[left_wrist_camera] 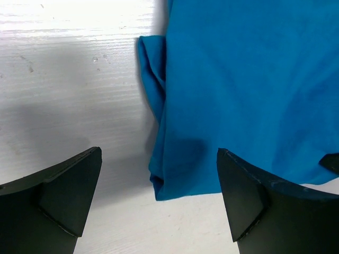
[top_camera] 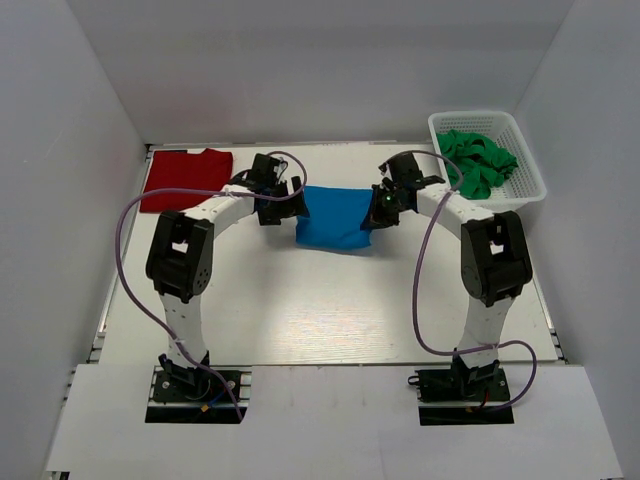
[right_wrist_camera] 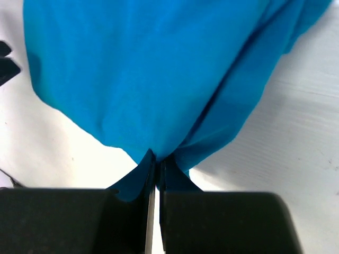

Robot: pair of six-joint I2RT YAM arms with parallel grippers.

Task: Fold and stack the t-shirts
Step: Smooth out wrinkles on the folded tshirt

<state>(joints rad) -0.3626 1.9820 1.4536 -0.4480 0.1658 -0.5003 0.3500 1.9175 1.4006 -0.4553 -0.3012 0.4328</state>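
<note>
right claw (right_wrist_camera: 156, 168): we see its jaws pressed together on a pinch of the blue t-shirt (top_camera: 333, 218), whose right-hand edge bunches up out of the fingertips.
left claw (left_wrist_camera: 159, 156): jaws spread wide and holding nothing. It straddles the shirt's left edge, with one finger over bare desk (top_camera: 300, 320) and the other over cloth. We cannot tell whether it touches.
where the shirt lies: mid-desk, a little toward the far edge, directly between the two claws. It is a partly folded bundle with a small flap poking out on its left side.
long axis: roughly left to right, we judge, running from one claw to the other.
nearer arm: neither, since each claw sits at its own end of the shirt.
red t-shirt (top_camera: 186, 178): folded flat at the far left corner, well apart from the blue one.
basket (top_camera: 536, 186): at the far right corner, holding green cloth (top_camera: 478, 160).
what the next move turns on: as we read it, the right claw letting go of its pinch before the left claw closes on the edge it straddles.
</note>
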